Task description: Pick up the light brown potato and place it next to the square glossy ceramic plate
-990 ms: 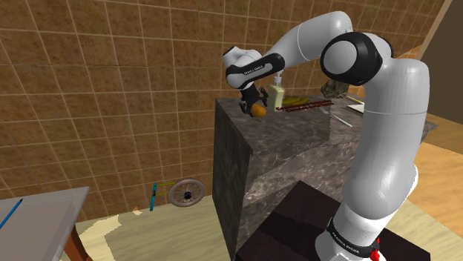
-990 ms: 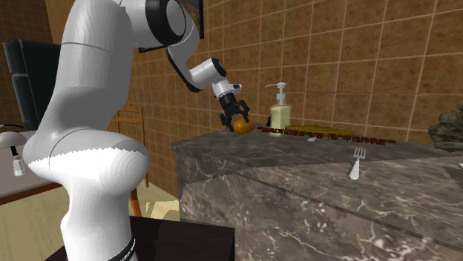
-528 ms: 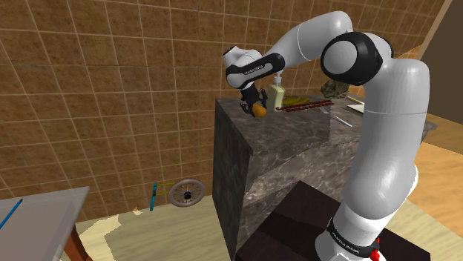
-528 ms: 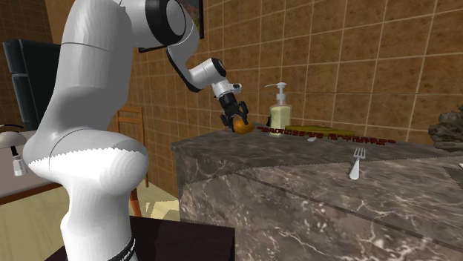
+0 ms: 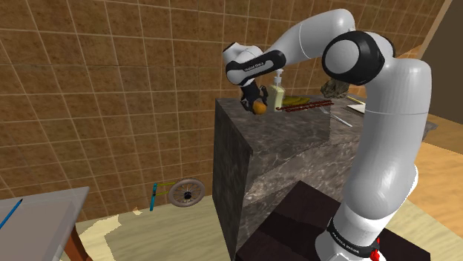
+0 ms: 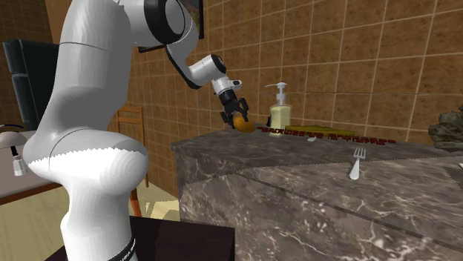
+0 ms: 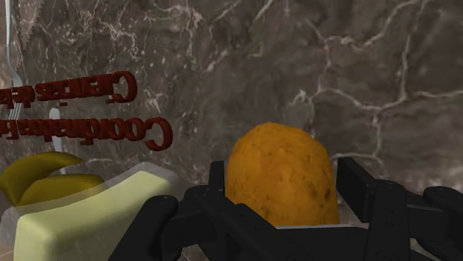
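My black gripper [image 5: 257, 102] is shut on the orange-brown potato [image 5: 260, 107], holding it just above the far-left part of the dark marble counter [image 5: 297, 141]. In the second exterior view the potato [image 6: 240, 122] hangs from the gripper [image 6: 237, 118] a little above the counter's far end. The wrist view has the potato [image 7: 280, 174] clasped between both fingers [image 7: 355, 185], with marble beneath. A flat white piece [image 5: 357, 108], perhaps the plate, lies at the counter's right, partly hidden by the arm.
A soap dispenser [image 6: 280, 113] stands close beside the gripper. Behind it lie a strip of red lettering [image 6: 326, 136] and yellow bananas [image 7: 44, 174]. A fork [image 6: 356, 162] rests mid-counter and a dark rock [image 6: 447, 126] sits at the far right. The tiled wall is right behind.
The fingers have closed on the potato, and the hand has risen slightly, lifting it off the counter.
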Robot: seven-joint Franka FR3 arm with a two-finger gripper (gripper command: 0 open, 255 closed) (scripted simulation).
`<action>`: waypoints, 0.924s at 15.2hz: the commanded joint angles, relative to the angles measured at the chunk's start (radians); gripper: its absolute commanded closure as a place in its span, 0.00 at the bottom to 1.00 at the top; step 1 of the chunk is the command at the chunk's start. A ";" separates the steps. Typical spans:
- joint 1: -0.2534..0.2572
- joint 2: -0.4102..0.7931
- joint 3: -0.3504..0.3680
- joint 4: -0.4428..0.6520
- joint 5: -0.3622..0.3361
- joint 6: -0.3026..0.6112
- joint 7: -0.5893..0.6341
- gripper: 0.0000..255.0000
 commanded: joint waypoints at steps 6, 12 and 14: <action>0.005 -0.014 0.002 0.071 0.005 -0.077 -0.039 1.00; 0.010 -0.020 0.002 0.140 0.006 -0.143 -0.073 1.00; 0.011 -0.020 0.003 0.166 0.006 -0.166 -0.084 1.00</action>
